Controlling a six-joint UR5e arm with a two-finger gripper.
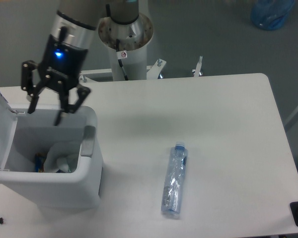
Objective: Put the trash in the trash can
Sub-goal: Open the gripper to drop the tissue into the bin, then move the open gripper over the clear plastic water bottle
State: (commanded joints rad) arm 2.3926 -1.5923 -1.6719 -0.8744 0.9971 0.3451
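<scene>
1. One item of trash is left out on the white table (pixel 223 109): a crushed clear plastic bottle with a pale blue cap (pixel 174 180), lying lengthwise near the front edge, right of centre and well apart from the bin.
2. Judged by its look, the bottle is light, thin-walled and springy, with a slick, creased skin; it would likely buckle under a hard squeeze. The likeliest hold is across its narrow width at mid-body, where the sides look flattest.
3. At the table's left front corner stands the white rectangular plastic trash can (pixel 89 163), lid flipped up to the left and a grey latch tab on its right rim.
4. Inside lies a crumpled white paper tissue (pixel 59 153), with something dark blue and orange beside it, too small to identify.
5. Above the can's back rim hangs the black two-finger gripper (pixel 48 110), fingers spread wide and holding nothing.
</scene>
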